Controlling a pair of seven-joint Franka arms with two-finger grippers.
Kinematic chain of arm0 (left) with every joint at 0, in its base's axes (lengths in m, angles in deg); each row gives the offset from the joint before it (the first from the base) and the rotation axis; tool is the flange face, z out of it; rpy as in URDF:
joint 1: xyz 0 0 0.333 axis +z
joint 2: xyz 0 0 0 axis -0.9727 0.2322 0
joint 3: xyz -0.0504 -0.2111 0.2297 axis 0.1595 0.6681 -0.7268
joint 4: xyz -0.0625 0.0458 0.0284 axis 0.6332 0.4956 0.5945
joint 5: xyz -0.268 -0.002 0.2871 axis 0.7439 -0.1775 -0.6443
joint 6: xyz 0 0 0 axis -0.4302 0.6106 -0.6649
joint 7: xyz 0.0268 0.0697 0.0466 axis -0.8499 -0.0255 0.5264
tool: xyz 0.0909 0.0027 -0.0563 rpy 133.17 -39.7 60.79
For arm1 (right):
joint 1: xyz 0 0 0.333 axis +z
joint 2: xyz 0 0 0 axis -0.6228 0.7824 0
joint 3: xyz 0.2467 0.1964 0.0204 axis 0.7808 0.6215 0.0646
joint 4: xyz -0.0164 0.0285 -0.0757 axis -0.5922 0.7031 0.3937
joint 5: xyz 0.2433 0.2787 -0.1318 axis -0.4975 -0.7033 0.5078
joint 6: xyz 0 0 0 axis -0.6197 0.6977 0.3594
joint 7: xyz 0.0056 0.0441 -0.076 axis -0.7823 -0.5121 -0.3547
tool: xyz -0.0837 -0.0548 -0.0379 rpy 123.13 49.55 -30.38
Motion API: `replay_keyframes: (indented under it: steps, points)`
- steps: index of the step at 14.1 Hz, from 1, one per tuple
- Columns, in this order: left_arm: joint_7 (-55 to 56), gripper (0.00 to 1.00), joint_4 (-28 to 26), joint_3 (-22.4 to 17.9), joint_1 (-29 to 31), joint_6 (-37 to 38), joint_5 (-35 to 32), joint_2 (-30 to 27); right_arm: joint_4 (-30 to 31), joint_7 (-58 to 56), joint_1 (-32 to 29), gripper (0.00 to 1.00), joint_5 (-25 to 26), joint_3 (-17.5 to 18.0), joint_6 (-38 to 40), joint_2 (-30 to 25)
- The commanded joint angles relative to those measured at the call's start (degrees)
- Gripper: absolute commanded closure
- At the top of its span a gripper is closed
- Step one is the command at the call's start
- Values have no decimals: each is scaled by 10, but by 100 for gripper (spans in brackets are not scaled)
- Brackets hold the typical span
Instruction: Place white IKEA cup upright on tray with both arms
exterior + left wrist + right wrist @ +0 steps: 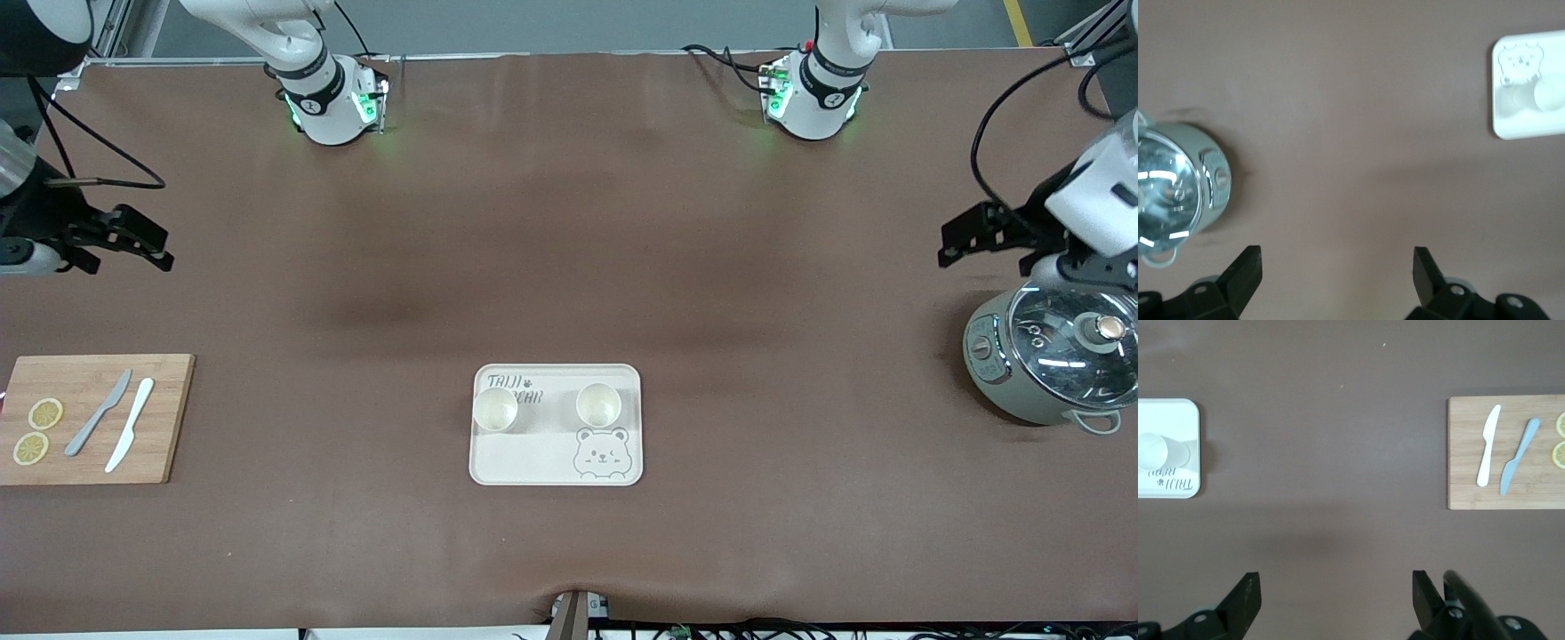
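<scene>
The cream tray [533, 453] with "TAIJI BEAR" lettering lies on the brown table near the front camera. Two white cups stand upright on it, open side up: one [495, 410] toward the right arm's end, one [598, 405] toward the left arm's end. My left gripper [965, 236] is open and empty over bare table at the left arm's end, beside the pot. My right gripper [133, 240] is open and empty over bare table at the right arm's end. The left wrist view shows open fingers [1248, 267] and the tray [1528, 127]. The right wrist view shows open fingers [1245, 590] and the tray [1168, 487].
A grey-green pot with a glass lid [1049, 360] stands at the left arm's end, also in the left wrist view [1171, 187]. A wooden cutting board [169, 418] at the right arm's end holds two knives [116, 418] and lemon slices [37, 431].
</scene>
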Motion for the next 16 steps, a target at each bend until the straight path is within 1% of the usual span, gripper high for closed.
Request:
replay_keyframes:
  steps: [1, 3, 5, 7, 9, 10, 14, 16]
  points:
    - [-5, 0, -82, 4, 6, -2, 1, -81, -55, -12, -20, 0, -1, 7, 42, 14]
    - [-5, 0, -104, 5, 5, -2, -6, -104, -73, -8, -14, 0, -2, 8, 45, 14]
    - [-5, 0, -116, 10, 6, -8, -20, -111, -86, -8, -12, 0, 5, 10, 52, 14]
    - [-5, 0, -115, 10, 7, -17, -25, -108, -118, -10, -10, 0, 20, 11, 67, 31]
    - [-5, 0, -115, 10, 6, -28, -25, -104, -172, -8, 1, 0, 27, 11, 115, 64]
    - [-5, 0, -116, 10, 6, -28, -25, -104, -180, -7, 1, 0, 27, 11, 118, 69]
    - [-4, 0, -120, 14, 4, -26, -24, -113, -173, -7, -1, 0, 24, 11, 123, 68]
    - [0, 0, -121, 22, 3, -23, -24, -127, -172, -6, -1, 0, 24, 10, 124, 68]
